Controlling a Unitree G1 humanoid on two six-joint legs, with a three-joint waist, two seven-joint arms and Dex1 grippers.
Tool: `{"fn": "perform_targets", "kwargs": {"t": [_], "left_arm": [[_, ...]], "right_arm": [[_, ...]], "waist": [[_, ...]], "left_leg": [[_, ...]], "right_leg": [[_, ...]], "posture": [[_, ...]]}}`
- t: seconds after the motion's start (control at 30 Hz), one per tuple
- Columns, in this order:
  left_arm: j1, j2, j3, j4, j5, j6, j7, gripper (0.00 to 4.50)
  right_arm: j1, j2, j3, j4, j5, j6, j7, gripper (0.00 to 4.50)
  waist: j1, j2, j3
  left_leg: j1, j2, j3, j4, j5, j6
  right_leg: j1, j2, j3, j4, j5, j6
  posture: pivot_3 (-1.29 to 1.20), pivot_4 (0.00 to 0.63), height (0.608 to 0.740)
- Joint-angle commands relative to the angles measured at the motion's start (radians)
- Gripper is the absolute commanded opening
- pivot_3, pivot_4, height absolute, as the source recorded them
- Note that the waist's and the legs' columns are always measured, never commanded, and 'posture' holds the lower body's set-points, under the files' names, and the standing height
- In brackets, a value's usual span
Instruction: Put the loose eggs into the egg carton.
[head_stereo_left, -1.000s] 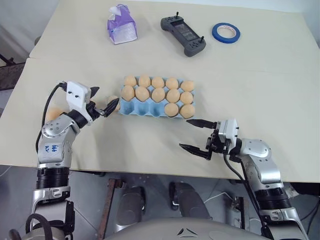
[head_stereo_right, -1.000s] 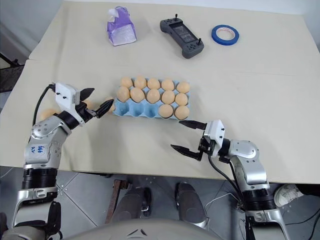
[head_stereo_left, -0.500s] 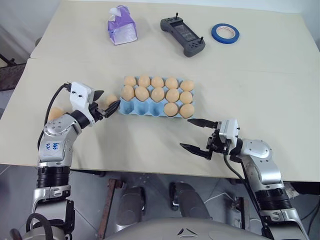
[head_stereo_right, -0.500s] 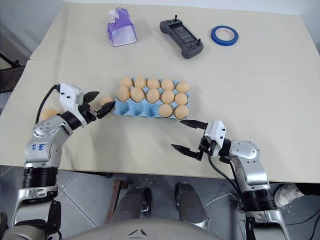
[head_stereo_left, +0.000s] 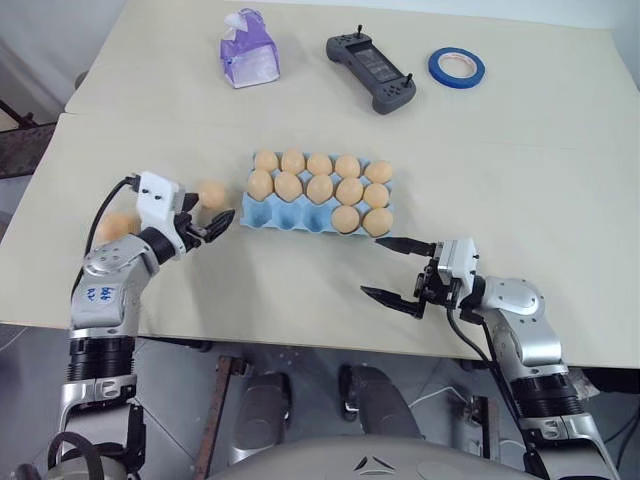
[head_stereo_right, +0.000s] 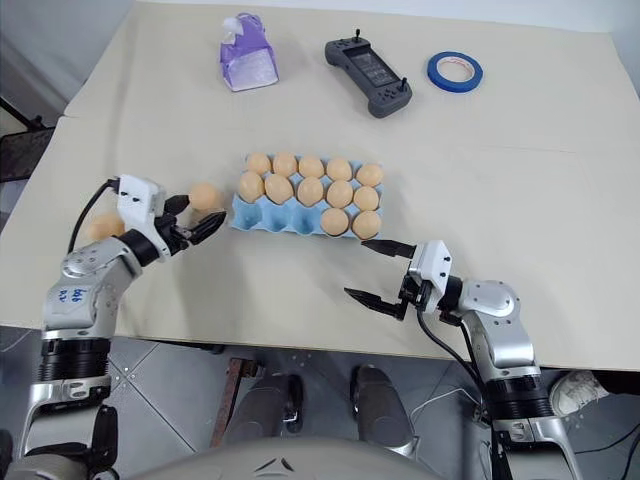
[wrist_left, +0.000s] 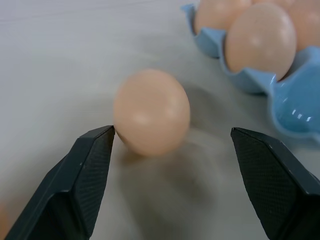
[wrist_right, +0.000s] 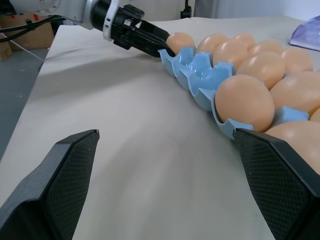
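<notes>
Farthest to my left, a smooth tan-orange loose egg lies on the pale beige tabletop, partly hidden behind my left arm. Next comes my left gripper, its two black fingers spread apart and holding nothing. A second loose egg sits on the table just beyond those fingertips; in the left wrist view one fingertip is right against its side while the other stands well clear. This egg rests just beside the left end of the light-blue moulded egg carton.

The carton lies flat near the middle of the table. Its back row holds five eggs, its middle row five, and its front row two at the right end, with three front cups at the left bare.

Behind it, toward the far edge, stand a purple tissue pack, a dark grey handheld controller and a blue roll of tape.

To the right, near the table's front edge, my right gripper hangs with its black fingers wide apart, empty, pointing toward the carton's right end and apart from it.
</notes>
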Motion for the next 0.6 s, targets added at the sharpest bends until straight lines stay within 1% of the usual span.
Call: {"fn": "perform_targets", "kwargs": {"t": [0.03, 0.23, 0.33, 0.5, 0.53, 0.6], "left_arm": [[-0.026, -0.003, 0.002, 0.018, 0.006, -0.019, -0.002, 3.92], [-0.04, -0.024, -0.007, 0.077, 0.011, -0.049, -0.011, 3.92], [-0.042, -0.03, -0.011, 0.096, 0.016, -0.068, -0.014, 3.36], [-0.045, -0.045, 0.0, 0.11, 0.013, -0.111, -0.012, 1.78], [-0.042, -0.047, 0.002, 0.11, 0.012, -0.122, -0.013, 1.54], [-0.029, -0.045, 0.01, 0.102, 0.013, -0.157, -0.015, 1.24]], "right_arm": [[-0.008, -0.002, 0.0, -0.013, 0.004, -0.014, -0.002, 4.5], [-0.004, 0.0, 0.005, -0.024, 0.003, -0.002, -0.008, 4.5], [-0.003, 0.0, 0.009, -0.027, 0.004, 0.001, -0.011, 4.5], [-0.004, -0.001, 0.017, -0.025, 0.004, 0.0, -0.012, 4.5], [-0.004, -0.002, 0.019, -0.025, 0.004, 0.001, -0.012, 4.5], [-0.003, -0.004, 0.023, -0.025, 0.004, 0.002, -0.011, 4.5]], "waist": [[-0.005, 0.0, 0.0], [-0.002, 0.0, 0.0], [-0.001, 0.0, 0.0], [-0.001, 0.0, 0.0], [-0.001, 0.0, 0.0], [-0.001, 0.0, 0.0]], "left_leg": [[0.0, 0.0, 0.0, 0.0, 0.0, 0.0], [0.0, 0.0, 0.0, 0.0, 0.0, 0.0], [0.0, 0.0, 0.0, 0.001, 0.0, 0.0], [0.0, 0.0, 0.0, 0.001, 0.0, 0.0], [0.0, 0.0, 0.0, 0.001, 0.0, 0.0], [0.0, 0.0, 0.0, 0.001, 0.0, 0.0]], "right_leg": [[0.0, 0.0, 0.0, 0.0, 0.0, 0.0], [-0.001, 0.0, 0.0, 0.001, 0.0, 0.0], [0.0, 0.0, 0.0, 0.001, 0.0, 0.0], [0.0, 0.0, 0.0, 0.001, 0.0, 0.0], [0.0, 0.0, 0.0, 0.001, 0.0, 0.0], [0.0, 0.0, 0.0, 0.001, 0.0, 0.0]], "posture": [[0.0, 0.15, 0.74], [0.0, 0.15, 0.74], [0.0, 0.15, 0.74], [0.0, 0.15, 0.74], [0.0, 0.15, 0.74], [0.0, 0.15, 0.74]]}}
